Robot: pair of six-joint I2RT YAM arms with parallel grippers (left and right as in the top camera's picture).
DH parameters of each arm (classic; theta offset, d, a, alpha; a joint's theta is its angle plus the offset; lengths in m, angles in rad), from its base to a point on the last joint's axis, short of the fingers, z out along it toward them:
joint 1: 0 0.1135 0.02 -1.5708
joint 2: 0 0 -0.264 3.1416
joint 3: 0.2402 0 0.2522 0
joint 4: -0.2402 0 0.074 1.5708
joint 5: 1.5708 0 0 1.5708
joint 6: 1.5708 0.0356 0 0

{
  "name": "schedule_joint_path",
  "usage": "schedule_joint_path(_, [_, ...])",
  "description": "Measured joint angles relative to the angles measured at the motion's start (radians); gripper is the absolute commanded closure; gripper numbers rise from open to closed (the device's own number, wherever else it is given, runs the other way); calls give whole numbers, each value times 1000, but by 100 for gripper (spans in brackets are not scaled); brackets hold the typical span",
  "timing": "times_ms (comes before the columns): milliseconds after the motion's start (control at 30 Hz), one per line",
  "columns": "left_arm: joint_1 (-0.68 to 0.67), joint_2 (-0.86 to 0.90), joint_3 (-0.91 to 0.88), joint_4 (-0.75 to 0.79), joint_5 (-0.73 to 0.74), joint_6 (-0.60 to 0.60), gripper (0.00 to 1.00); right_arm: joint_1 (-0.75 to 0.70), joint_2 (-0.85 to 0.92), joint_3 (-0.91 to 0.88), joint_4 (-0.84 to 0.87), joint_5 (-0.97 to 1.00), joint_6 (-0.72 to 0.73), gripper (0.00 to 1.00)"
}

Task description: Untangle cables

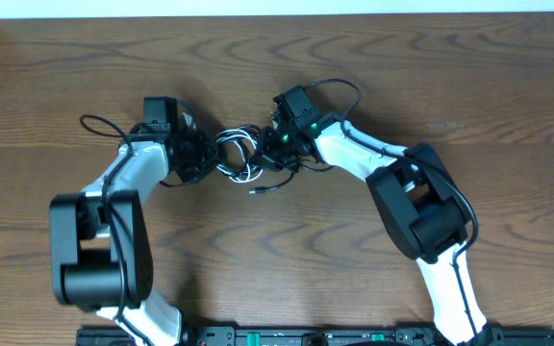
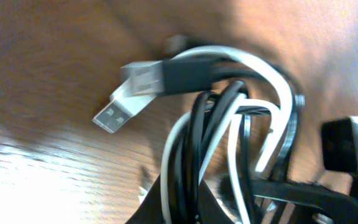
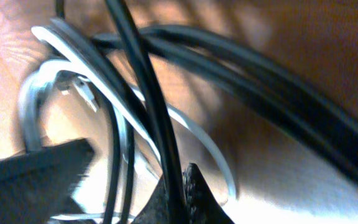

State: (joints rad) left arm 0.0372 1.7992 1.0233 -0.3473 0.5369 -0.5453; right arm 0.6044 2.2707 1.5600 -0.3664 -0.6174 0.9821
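Note:
The cables (image 1: pixel 241 159) form a small knot of white and black loops at mid-table, between my two grippers. My left gripper (image 1: pixel 198 154) is shut on the knot's left side. In the left wrist view its jaws (image 2: pixel 188 200) pinch a white cord (image 2: pixel 278 93) and black cords together, and a silver USB plug (image 2: pixel 112 116) sticks out to the left. My right gripper (image 1: pixel 277 144) is shut on the knot's right side. Seen from the right wrist, its tips (image 3: pixel 180 186) clamp one black cord (image 3: pixel 143 81), with white loops (image 3: pixel 33 99) behind it.
A loose plug end (image 1: pixel 256 192) trails onto the wood just in front of the knot. Thicker black arm cables arch near each wrist (image 1: pixel 339 86) (image 1: pixel 94 123). The table's far edge (image 1: pixel 277 13) meets a white wall. Both arm bases (image 1: pixel 94 259) (image 1: pixel 431 216) stand near the front.

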Motion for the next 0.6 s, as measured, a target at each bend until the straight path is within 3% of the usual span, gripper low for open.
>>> schedule_joint_path(300, [-21, -152, 0, -1, 68, 154, 92, 30, -209, 11, -283, 217, -70, 99])
schedule_joint_path(600, [-22, -152, -2, -8, 79, 187, 92, 91, -207, 16, -447, 499, -77, 99])
